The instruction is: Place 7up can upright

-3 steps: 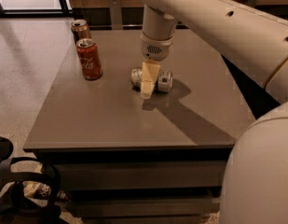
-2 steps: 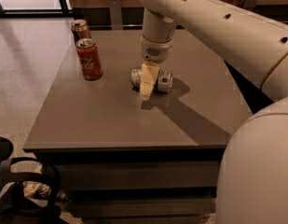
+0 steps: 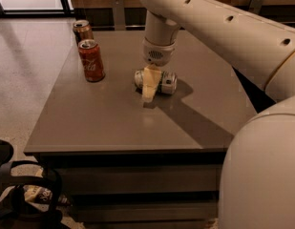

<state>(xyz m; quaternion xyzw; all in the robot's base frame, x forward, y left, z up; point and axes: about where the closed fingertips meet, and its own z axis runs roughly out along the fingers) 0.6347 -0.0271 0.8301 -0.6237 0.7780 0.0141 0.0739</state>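
The 7up can (image 3: 169, 83), whitish-silver with a green band, lies on its side near the middle of the grey table (image 3: 113, 123). Its ends point left and right. My gripper (image 3: 152, 87) reaches straight down from the cream arm (image 3: 159, 37) and sits right over the can's middle. One cream part of it crosses the front of the can and reaches down to the tabletop. The part of the gripper behind the can is hidden.
A red Coca-Cola can (image 3: 91, 60) stands upright at the table's back left. A copper-brown can (image 3: 82, 30) stands just behind it. My arm's large shell (image 3: 261, 175) fills the right side. A whitish bag (image 3: 23, 199) lies on the floor at lower left.
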